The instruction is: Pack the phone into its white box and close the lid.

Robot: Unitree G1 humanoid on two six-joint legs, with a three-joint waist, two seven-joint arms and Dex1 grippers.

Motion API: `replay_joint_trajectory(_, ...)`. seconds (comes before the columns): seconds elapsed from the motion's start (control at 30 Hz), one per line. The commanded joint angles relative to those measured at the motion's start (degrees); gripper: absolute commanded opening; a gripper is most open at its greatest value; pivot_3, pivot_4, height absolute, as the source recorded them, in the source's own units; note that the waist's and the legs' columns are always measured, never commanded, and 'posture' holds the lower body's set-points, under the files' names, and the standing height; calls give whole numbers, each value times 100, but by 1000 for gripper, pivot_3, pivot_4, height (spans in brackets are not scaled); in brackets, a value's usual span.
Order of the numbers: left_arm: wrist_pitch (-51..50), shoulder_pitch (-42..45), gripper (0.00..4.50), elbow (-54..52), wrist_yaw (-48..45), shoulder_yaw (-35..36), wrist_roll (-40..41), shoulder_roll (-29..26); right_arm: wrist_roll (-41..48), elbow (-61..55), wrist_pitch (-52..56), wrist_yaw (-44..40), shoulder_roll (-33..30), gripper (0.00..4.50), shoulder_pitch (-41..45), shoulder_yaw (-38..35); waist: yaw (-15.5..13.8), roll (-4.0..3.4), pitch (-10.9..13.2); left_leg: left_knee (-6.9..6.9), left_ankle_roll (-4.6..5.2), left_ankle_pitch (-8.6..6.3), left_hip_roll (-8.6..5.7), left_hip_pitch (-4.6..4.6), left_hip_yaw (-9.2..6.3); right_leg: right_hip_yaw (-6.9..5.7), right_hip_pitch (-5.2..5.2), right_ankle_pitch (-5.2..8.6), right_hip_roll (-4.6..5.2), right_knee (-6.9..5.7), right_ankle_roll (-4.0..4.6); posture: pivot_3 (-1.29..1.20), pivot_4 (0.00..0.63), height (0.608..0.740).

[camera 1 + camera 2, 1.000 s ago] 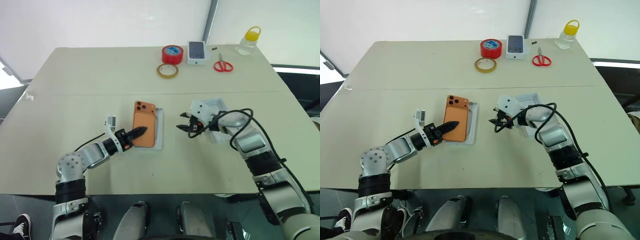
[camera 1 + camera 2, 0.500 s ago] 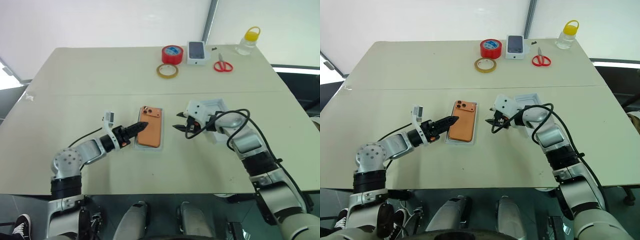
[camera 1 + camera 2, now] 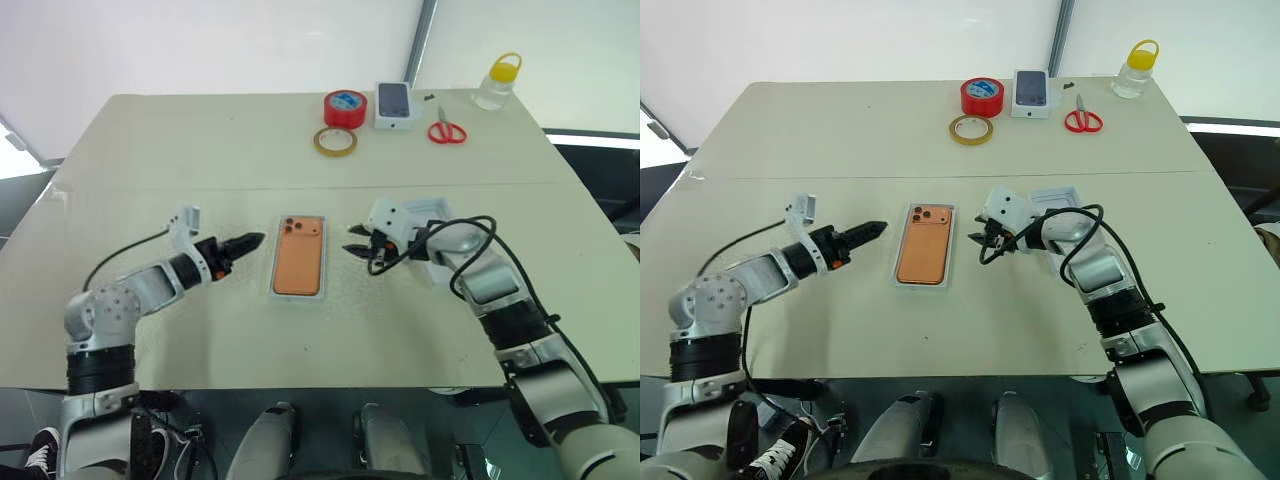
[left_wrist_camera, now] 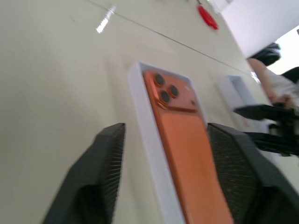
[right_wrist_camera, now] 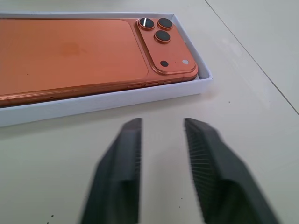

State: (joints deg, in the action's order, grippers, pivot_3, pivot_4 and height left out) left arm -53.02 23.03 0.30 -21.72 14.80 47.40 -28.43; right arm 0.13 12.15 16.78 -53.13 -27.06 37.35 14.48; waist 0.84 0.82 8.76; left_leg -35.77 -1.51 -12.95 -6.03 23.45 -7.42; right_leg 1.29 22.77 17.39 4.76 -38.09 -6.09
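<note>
The orange phone lies flat, lenses up, inside the white box at the table's middle. My left gripper hovers just left of the box, pointing at it, open and empty; in the left wrist view its fingers stand wide apart with the phone beyond them. Just right of the box, my right gripper points at it. In the right wrist view its fingers keep a narrow gap, holding nothing. The lid lies open side up behind my right hand, partly covered by it.
Along the far edge stand a red tape roll, a tan tape ring, a small white box printed with a phone, red scissors and a clear jar with a yellow cap. A seam crosses the tabletop.
The phone, first lying askew over the box rim, has settled flat and straight inside the box. My left gripper has drawn back to the left. My right gripper's fingers have narrowed.
</note>
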Motion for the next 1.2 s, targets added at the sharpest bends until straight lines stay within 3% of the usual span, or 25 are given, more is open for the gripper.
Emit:
replay_joint_trajectory(0.03,983,45,752,-42,-287,-217,-747,-58,-90,-111,-141,112,81,0,5,67,-11,0,0,2,0,0,0,0,0,0,0,0,1,1,0,0,150,740)
replay_joint_trajectory(0.07,1219,-18,184,-35,-409,-484,-1071,-129,-173,-115,-214,142,79,0,-35,136,-12,0,0,3,-1,0,0,0,-1,-1,0,0,1,2,0,0,150,740)
replay_joint_trajectory(0.1,1395,-86,85,-25,-525,-736,-1358,-191,-239,-116,-269,167,80,0,-70,195,-12,0,0,5,-1,0,0,0,0,-1,0,0,1,2,0,0,150,740)
replay_joint_trajectory(0.27,1723,-191,85,240,-749,-1599,-2237,-169,-531,-214,-420,230,99,0,-186,479,-11,-1,1,8,0,0,-2,0,0,0,1,0,2,2,0,0,150,740)
replay_joint_trajectory(0.43,1597,-42,85,375,-961,-2132,-2558,177,-739,-164,-600,310,76,0,-188,575,-33,-5,-1,7,23,-13,-2,-2,-3,-3,-2,0,2,0,0,0,150,740)
replay_joint_trajectory(0.8,1459,590,85,777,-1221,-2557,-2851,1284,-816,176,-784,350,-125,0,-59,353,-166,-5,-1,-5,21,-11,-12,-2,-6,-11,-12,1,7,4,-2,0,150,740)
replay_joint_trajectory(0.97,1732,1292,85,1578,-1282,-2691,-3135,2161,-876,574,-1063,334,-465,0,28,184,-267,-3,0,-25,20,-11,-23,-1,-16,-31,-35,3,17,19,-7,0,150,740)
replay_joint_trajectory(1.2,2104,1780,85,2311,-1594,-2830,-3516,2723,-896,514,-1084,151,-816,0,-213,16,-293,-1,1,-23,20,-11,-24,1,-11,-33,-32,6,21,21,-13,0,150,740)
